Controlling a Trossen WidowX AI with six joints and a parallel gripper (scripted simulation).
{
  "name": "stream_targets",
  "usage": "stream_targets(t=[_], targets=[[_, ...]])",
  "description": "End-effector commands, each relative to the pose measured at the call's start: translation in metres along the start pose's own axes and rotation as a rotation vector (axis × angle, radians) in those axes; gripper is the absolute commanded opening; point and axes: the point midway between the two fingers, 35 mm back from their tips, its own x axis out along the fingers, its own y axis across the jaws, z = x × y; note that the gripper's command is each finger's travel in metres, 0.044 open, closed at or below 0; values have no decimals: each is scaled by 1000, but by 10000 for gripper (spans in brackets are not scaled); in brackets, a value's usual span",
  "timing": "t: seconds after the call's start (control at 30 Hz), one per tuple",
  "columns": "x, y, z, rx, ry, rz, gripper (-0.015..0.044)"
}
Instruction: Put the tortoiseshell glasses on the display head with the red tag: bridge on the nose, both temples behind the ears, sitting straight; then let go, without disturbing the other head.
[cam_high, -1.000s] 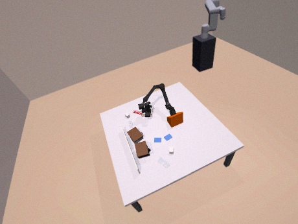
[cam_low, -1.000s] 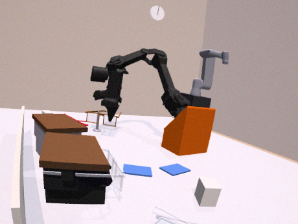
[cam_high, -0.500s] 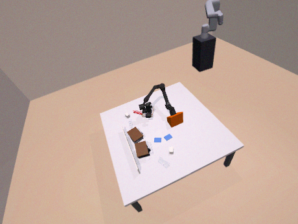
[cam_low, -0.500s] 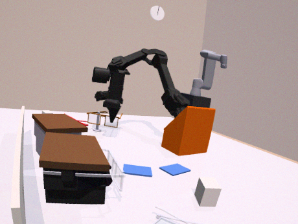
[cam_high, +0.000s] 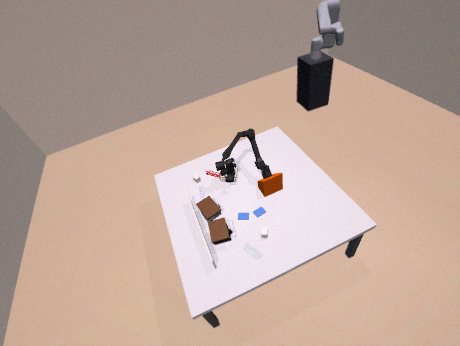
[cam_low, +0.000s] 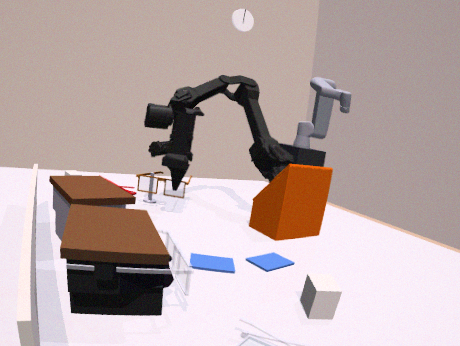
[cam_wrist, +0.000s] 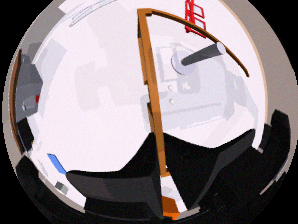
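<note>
My gripper is shut on the tortoiseshell glasses, near the lower end of the front frame in the wrist view. Its fingers point down; a temple curves away at the upper right there. A small post on a round base stands beside the glasses. The grey head has a brown top and a small red spot in the wrist view, maybe its tag. The black head also has a brown top. Both are apart from the gripper.
Red glasses lie beyond the post. A white board stands behind the heads. An orange block stands by the arm's base. Two blue pads and a white cube lie on the table.
</note>
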Motion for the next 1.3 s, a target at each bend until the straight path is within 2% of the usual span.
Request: stream_targets(t=[0.0,1.27], targets=[[0,2,-4,0,-2,-2,0],[0,9,-27,-1,0,-1,0]])
